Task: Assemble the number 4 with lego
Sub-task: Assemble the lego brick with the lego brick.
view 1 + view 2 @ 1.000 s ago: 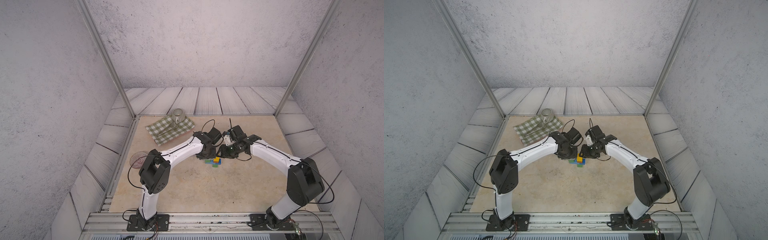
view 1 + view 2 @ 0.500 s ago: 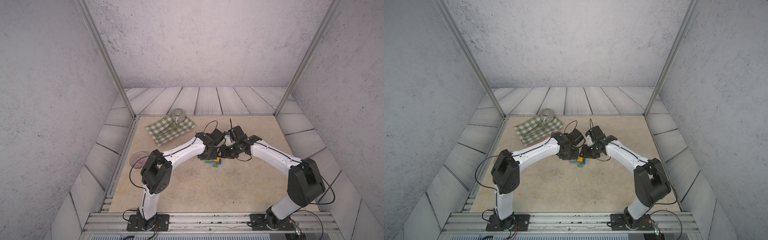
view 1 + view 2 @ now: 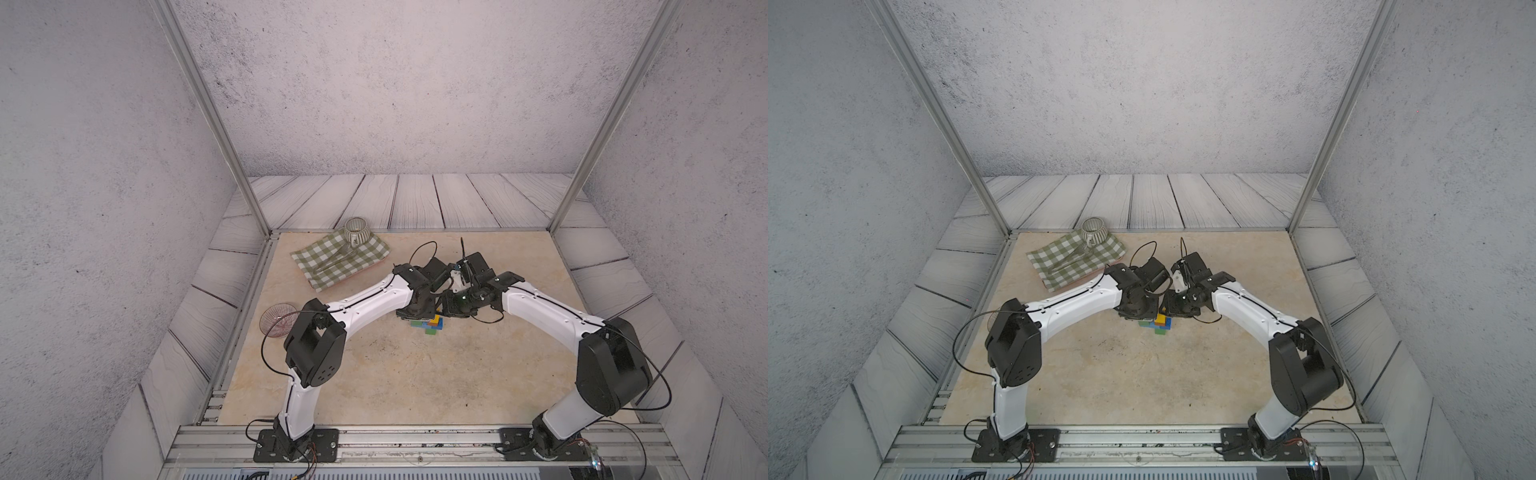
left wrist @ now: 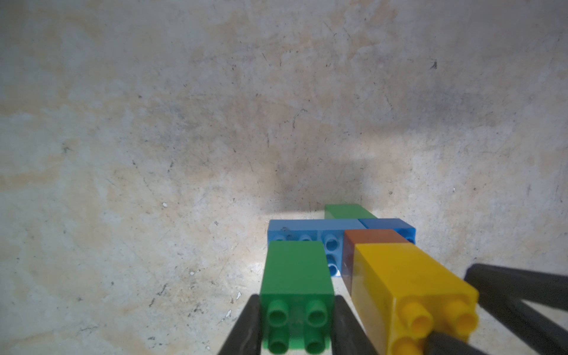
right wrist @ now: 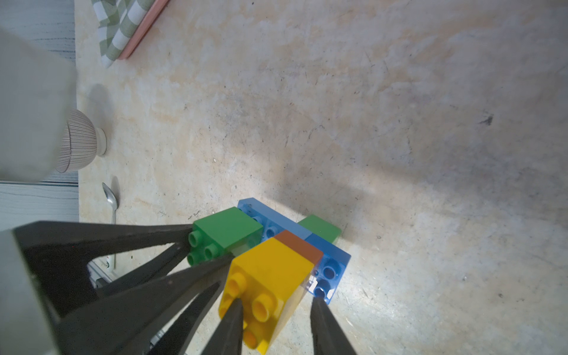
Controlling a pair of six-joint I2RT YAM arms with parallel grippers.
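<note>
The number 4 (image 3: 430, 324) (image 3: 1158, 324) stands upright on the table between my two wrists in both top views. Its lego reads as a light-blue crossbar (image 4: 307, 226), a dark blue brick (image 5: 332, 255), a green stem (image 4: 347, 210), a green upright (image 4: 295, 270), and a yellow brick (image 5: 270, 264) over an orange-brown one (image 5: 299, 242). My left gripper (image 4: 296, 302) is shut on the green upright's studded end. My right gripper (image 5: 275, 302) stands narrow at the yellow brick, one fingertip (image 5: 235, 307) across its studs, the other beside it near the dark blue end.
A green checked cloth (image 3: 336, 259) on a pink tray, with a ribbed cup (image 3: 357, 230) on it, lies at the back left. A glass dish (image 3: 276, 322) sits by the left edge, with a spoon (image 5: 112, 199) near it. Both wrists crowd the figure.
My left arm's elbow has edged a little inward. Both grippers stay at the brick figure, which has not visibly moved.
</note>
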